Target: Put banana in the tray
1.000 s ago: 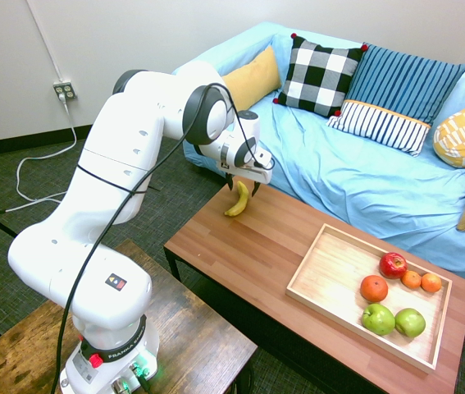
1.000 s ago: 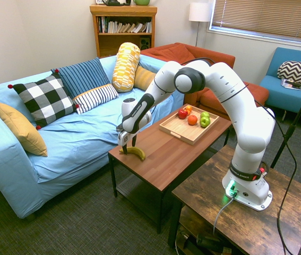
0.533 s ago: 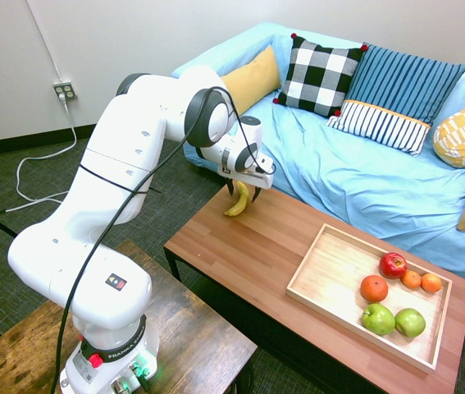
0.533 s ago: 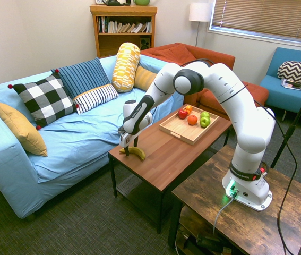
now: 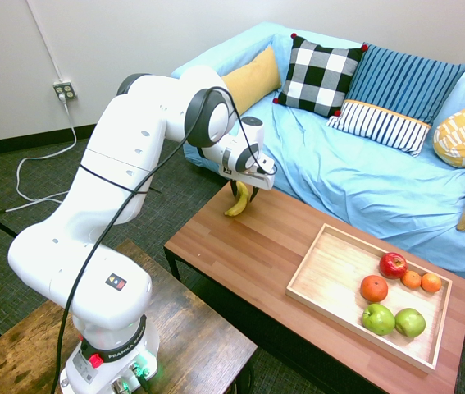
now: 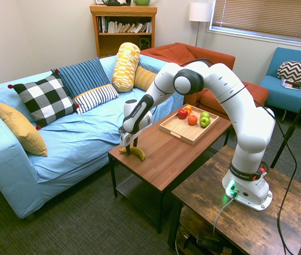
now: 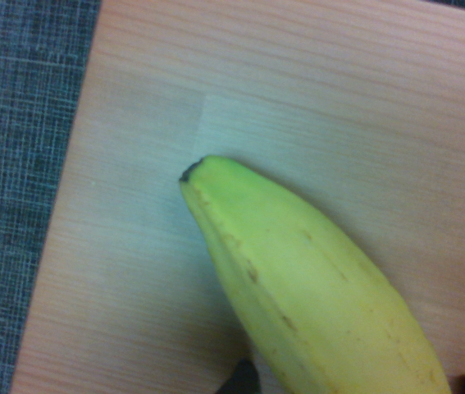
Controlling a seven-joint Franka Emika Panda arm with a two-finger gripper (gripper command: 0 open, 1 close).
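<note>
Scene: a white robot arm reached from the left over a reddish-brown coffee table (image 5: 248, 254) that stood in front of a blue sofa (image 5: 363, 176).
Banana: the banana (image 5: 237, 202) lay flat at the table's left end, near the corner closest to the sofa, with its dark tip pointing toward the table's short edge in the wrist view.
Gripper: the gripper (image 5: 243, 194) pointed straight down over the banana, one dark finger on each side of the fruit.
Change: compared with a second earlier, the fingers stood nearer each other and the hand sat slightly lower; the banana had not shifted on the table.
Jaws: partly drawn in around the banana; whether the pads already pressed on the peel could not be told from these views.
Meaning for the task: the grasp looked to be under way, so lifting and carrying were still ahead.
Tray: the light wooden tray (image 5: 324, 271) sat at the table's right end, well apart from the banana, with bare floor on its left half.
Tray contents: a red apple (image 5: 393, 264), three oranges (image 5: 374, 288) and two green apples (image 5: 378, 318) were grouped toward its right side.
Writing: small print ran around the arm's base collar (image 5: 123, 347), too small to read; an orange and black badge (image 5: 116, 281) on the arm showed no legible words.
</note>
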